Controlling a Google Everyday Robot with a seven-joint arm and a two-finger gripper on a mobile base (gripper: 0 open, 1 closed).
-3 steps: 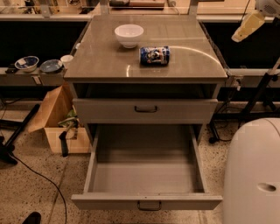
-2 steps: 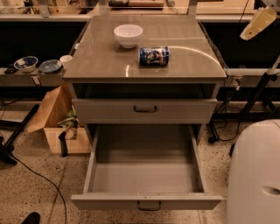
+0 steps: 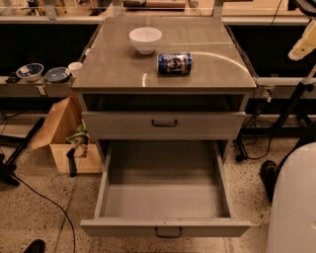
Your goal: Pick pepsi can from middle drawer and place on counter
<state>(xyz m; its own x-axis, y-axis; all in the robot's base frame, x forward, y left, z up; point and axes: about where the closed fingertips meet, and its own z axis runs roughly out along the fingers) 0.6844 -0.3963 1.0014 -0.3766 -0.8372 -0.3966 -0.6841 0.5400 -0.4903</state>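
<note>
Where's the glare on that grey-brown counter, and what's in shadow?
Camera view: a pale curved reflection arcs across the grey-brown counter right of the dark-blue pepsi can; the open grey middle drawer darkens toward its back; the cream gripper hangs lit at upper right.

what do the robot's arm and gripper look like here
Little of them shows. The gripper, at the upper right edge beyond the counter, is a pale cream, tapered, smooth piece below a dark mount in the top corner. No cables or markings can be made out. The rounded white shell at lower right is probably the robot's own body.
</note>
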